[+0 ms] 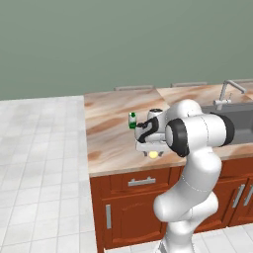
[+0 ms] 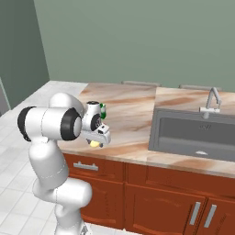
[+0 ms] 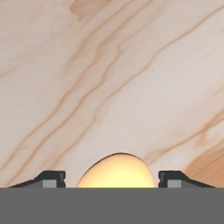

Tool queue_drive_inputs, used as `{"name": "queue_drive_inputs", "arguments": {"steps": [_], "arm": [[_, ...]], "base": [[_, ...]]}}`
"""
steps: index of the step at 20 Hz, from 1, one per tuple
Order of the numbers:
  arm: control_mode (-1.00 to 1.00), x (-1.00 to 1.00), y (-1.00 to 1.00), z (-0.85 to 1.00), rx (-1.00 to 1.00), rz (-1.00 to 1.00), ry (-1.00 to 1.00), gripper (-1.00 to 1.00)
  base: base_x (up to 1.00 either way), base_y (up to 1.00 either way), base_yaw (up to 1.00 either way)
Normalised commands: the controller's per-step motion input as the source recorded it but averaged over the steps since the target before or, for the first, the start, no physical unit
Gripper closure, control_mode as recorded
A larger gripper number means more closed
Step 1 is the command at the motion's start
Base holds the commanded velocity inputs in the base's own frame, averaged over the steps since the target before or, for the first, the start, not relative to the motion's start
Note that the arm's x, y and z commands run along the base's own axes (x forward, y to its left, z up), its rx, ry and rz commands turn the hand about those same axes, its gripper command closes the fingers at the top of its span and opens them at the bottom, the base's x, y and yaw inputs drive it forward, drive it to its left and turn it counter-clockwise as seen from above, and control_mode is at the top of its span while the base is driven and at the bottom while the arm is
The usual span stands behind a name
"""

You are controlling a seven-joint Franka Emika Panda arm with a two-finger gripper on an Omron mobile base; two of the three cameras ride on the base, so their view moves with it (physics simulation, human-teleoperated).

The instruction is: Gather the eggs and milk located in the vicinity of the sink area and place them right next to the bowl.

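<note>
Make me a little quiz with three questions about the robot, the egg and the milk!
1. Where is the egg?
A. in the sink
B. on the counter between the gripper's fingers
C. on the floor

2. What colour is the top of the milk?
A. red
B. blue
C. green

3. How are the fingers of the gripper standing?
A. apart, with a gap on each side of the egg
B. shut tight with nothing between them
C. clamped on the milk

Answers: B, the hand view shows the egg between both fingertips above the counter; C, the carton's cap is green; A, counter shows between each finger and the egg.
</note>
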Motion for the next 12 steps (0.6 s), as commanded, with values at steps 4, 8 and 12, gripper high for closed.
{"name": "queue_drive_inputs", "arguments": {"steps": [4, 8, 12], "arm": [[-1.00, 0.00, 0.00, 0.00, 0.00, 0.00, 0.00, 1.00], [-1.00, 0.00, 0.00, 0.00, 0.00, 0.00, 0.00, 1.00], [-1.00, -0.11, 0.00, 0.29, 0.00, 0.00, 0.01, 1.00]], "base": [[0.00, 0.00, 0.00], [0.00, 0.00, 0.00], [0.00, 0.00, 0.00]]}}
